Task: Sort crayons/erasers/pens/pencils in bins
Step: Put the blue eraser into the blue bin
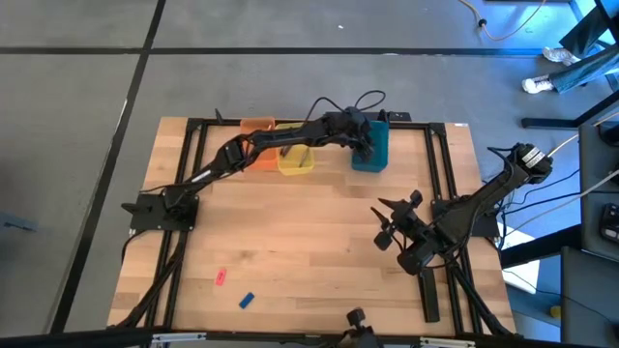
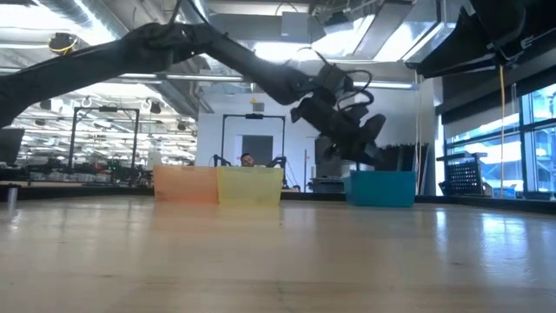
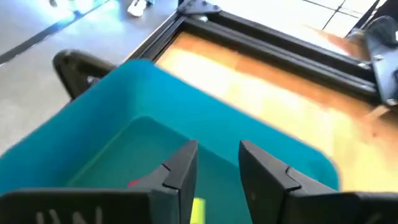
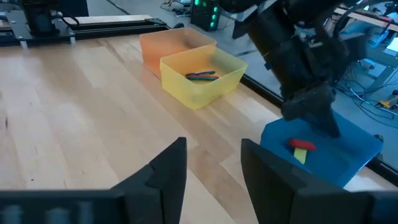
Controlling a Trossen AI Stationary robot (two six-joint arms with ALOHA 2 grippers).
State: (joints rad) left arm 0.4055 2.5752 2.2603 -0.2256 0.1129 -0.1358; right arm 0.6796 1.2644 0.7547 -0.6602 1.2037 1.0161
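High view: the left gripper (image 1: 366, 145) hung over the teal bin (image 1: 370, 153) at one o'clock, likely mid-drop; red eraser (image 1: 221, 277) and blue eraser (image 1: 246, 301) remained at seven o'clock, next to fetch.

Left wrist: jaws parted, empty.

Right wrist: right gripper (image 4: 211, 163) released; yellow bin (image 4: 198, 79) held crayons (image 4: 200, 76).

My right claw (image 4: 212, 168) hangs open over the wooden surface (image 4: 81, 99). Ahead, the yellow bin (image 4: 202, 79) holds crayons (image 4: 200, 76), touching the orange bin (image 4: 169, 46). Left claw (image 4: 317, 109) hovers above the teal bin (image 4: 323, 152), which holds red eraser (image 4: 301, 144) and yellow eraser (image 4: 300, 155).
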